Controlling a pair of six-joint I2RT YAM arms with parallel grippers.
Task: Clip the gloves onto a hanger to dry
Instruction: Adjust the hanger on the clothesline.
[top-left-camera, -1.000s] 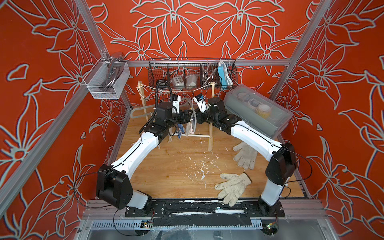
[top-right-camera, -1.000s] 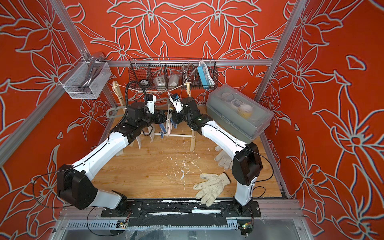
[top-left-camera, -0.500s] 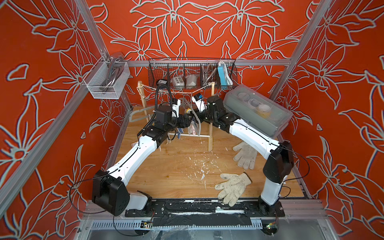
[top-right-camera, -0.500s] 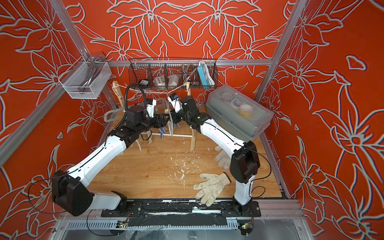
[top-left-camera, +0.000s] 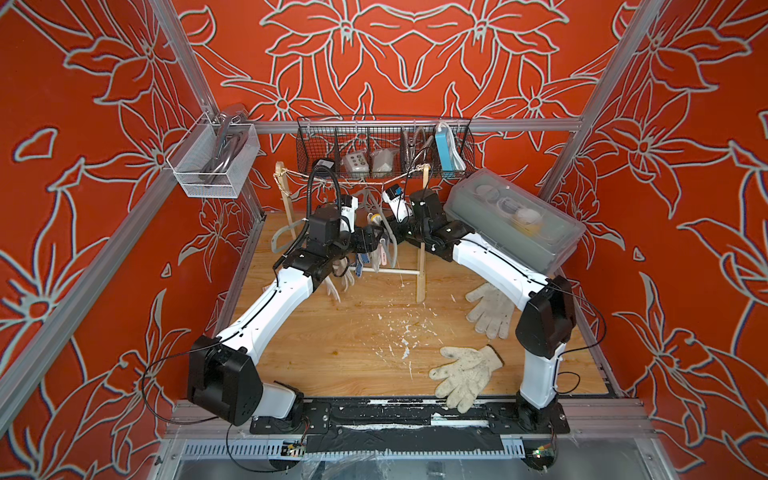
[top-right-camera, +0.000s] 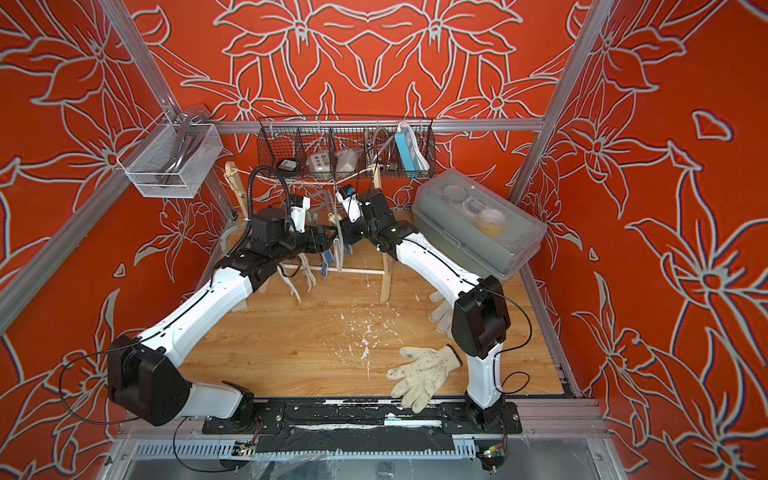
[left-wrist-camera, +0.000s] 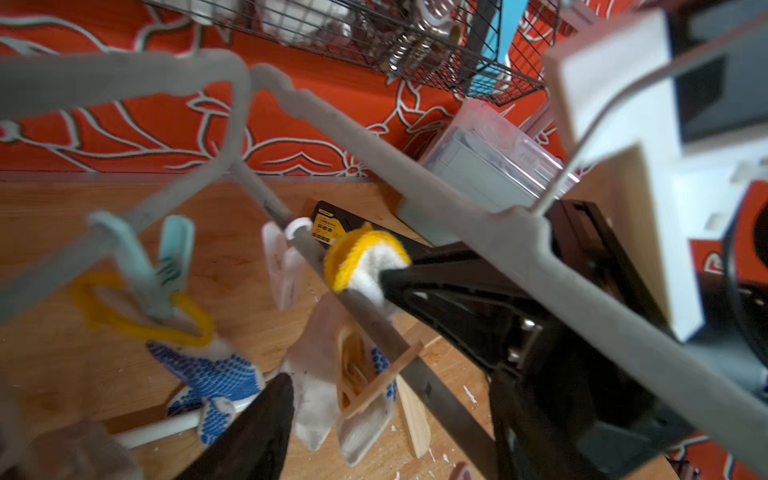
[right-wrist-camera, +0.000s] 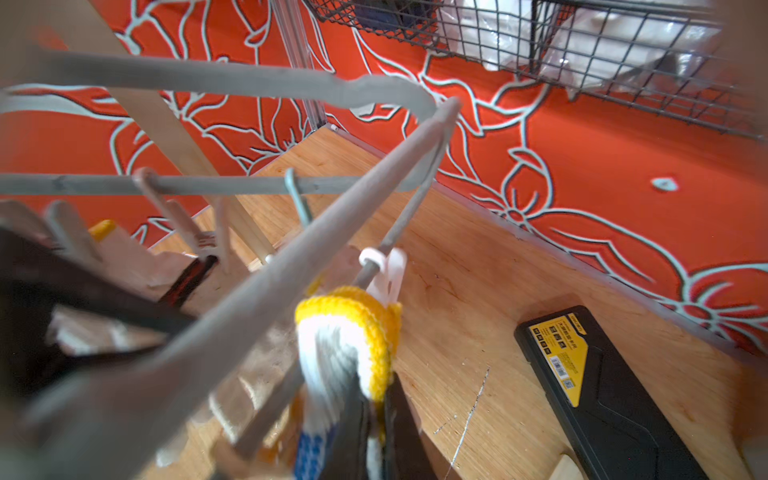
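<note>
A grey plastic hanger hangs on the wooden rack. My right gripper is shut on the yellow-edged cuff of a blue-dotted glove, holding it up against the hanger's lower rod. My left gripper is open, its fingers either side of an orange clip on that rod without touching it. A second blue-dotted glove hangs from a teal clip. Two off-white gloves lie on the table in both top views.
A black wire basket hangs on the back wall just above the rack. A grey lidded box leans at the back right, and a white mesh basket is on the left wall. A black case with a yellow label lies behind the rack.
Both wrists have moved a little at the hanger. The right gripper keeps its hold on the glove cuff. The left jaws stand slightly wider.
</note>
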